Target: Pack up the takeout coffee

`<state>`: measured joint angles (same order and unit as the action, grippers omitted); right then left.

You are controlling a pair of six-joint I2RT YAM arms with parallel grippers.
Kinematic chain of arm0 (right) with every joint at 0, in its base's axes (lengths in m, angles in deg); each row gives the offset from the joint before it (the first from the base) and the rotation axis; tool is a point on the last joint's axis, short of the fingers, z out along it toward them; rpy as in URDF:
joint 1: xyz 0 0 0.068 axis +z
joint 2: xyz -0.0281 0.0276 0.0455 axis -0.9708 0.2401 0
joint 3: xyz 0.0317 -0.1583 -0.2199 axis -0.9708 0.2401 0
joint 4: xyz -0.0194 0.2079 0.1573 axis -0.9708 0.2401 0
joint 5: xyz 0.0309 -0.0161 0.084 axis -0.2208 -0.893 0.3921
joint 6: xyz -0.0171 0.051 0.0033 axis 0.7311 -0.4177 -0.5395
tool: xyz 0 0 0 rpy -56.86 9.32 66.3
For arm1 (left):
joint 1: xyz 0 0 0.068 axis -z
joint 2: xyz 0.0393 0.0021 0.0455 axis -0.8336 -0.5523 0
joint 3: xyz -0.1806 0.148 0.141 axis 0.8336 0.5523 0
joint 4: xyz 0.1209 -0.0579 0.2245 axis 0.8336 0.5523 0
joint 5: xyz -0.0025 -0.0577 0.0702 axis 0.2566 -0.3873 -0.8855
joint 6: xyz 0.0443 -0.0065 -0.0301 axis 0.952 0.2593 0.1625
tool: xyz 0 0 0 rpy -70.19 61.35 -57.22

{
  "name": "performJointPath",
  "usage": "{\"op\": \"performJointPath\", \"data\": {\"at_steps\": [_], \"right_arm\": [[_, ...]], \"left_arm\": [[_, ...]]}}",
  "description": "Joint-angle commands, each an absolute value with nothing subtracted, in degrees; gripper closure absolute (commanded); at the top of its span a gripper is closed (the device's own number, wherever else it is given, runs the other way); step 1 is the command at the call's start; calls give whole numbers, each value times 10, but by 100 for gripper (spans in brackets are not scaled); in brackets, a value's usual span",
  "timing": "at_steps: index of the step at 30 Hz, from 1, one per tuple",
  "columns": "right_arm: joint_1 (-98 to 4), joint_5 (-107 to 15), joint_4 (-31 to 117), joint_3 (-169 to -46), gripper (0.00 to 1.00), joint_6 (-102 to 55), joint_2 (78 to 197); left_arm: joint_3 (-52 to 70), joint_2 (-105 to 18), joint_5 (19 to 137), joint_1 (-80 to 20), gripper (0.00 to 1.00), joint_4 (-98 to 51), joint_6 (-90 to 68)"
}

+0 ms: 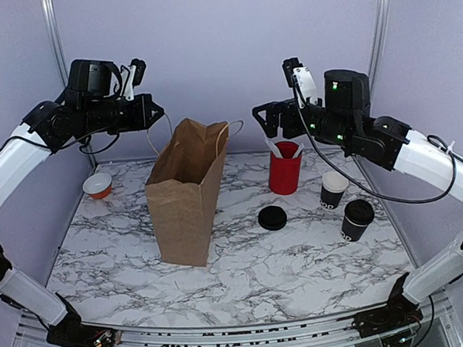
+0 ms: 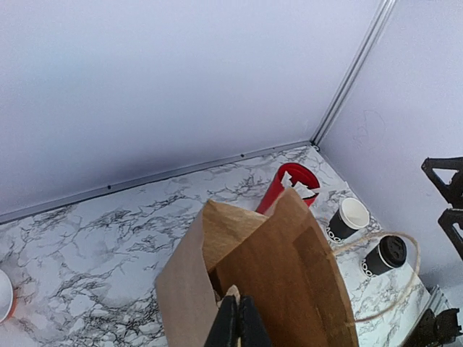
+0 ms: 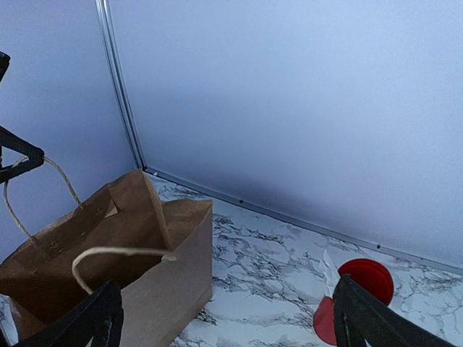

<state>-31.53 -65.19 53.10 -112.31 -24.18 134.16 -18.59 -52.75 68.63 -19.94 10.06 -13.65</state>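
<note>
- Bag: matt brown paper, creased, with rough twine handles
- Table: smooth marble-look top
- Takeout coffee: matt black paper, white inside

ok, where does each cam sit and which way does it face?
Top external: above and behind the bases, looking down the table at paper bag, red cup, takeout coffee; both arms show.
Left wrist: over the bag mouth, facing right; left gripper shut on bag handle.
Right wrist: high beside red cup, facing left; right gripper open.
Shared: bag and red cup, all three.
</note>
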Motion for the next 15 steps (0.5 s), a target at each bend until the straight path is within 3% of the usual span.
{"op": "performJointPath", "data": {"at_steps": [1, 9, 15], "right_arm": [[-320, -637, 530, -1162, 2, -250, 1359], [-320, -633, 559, -1201, 2, -257, 1397], [-320, -633, 580, -1209, 2, -265, 1410]], "left_arm": [[-138, -491, 603, -201, 100, 62, -181], [-85, -447, 577, -202, 100, 53, -207], [-64, -421, 565, -203, 89, 47, -207]]}}
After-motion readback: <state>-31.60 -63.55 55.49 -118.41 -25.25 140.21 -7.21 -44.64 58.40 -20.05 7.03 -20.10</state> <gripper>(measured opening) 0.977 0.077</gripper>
